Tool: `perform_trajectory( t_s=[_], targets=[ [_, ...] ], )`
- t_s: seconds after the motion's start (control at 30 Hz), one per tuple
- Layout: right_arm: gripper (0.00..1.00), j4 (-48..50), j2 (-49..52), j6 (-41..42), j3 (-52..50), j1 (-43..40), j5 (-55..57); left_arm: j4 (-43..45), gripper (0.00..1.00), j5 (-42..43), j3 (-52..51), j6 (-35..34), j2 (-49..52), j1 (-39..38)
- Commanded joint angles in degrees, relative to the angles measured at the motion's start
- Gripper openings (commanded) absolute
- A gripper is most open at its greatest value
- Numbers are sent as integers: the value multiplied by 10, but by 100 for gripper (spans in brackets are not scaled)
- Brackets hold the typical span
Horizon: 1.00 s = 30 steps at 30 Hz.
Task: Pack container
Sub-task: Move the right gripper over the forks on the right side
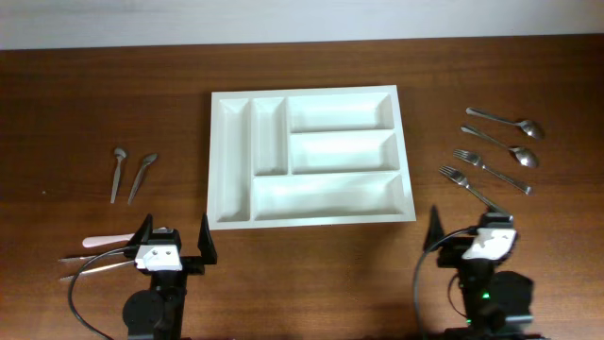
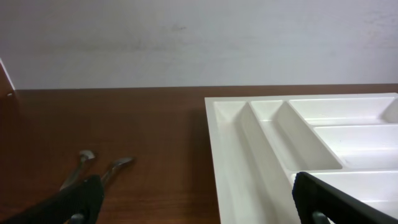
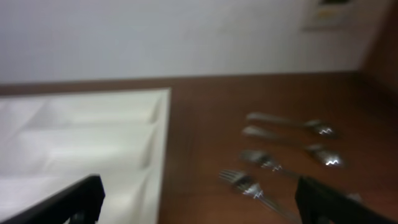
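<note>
A white tray (image 1: pixel 215 161) lay mid-frame. Below it, the left gripper (image 1: pixel 175 238) and right gripper (image 3: pixel 199 193) had jaws wide apart. The wall label (image 3: pixel 326 12), upper right in the right wrist view, was too blurred to read.

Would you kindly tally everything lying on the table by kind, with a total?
Spoons: 4
Forks: 2
Half-hidden utensils, kind unclear: 3
White tray: 1
Total: 10

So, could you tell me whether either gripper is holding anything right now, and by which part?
Nothing is held. The left gripper and the right gripper are both open and empty; the spoons and forks lie on the table beside the container.
</note>
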Motion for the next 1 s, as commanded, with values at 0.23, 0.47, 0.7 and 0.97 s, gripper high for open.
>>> perform_trajectory(
  t_s=[0.23,0.47,0.7,0.97],
  targets=[
    [99,-280,327,40,388,-104,30,2,99,6,-5,9,-5,3],
    [99,-443,509,39,603,-124,-160,1,99,6,-5,9,-5,3],
    [99,-445,607,34,627,-126,-160,1,99,6,-5,9,-5,3],
    [99,-483,721,416,627,-145,50,1,99,6,-5,9,-5,3]
  ],
)
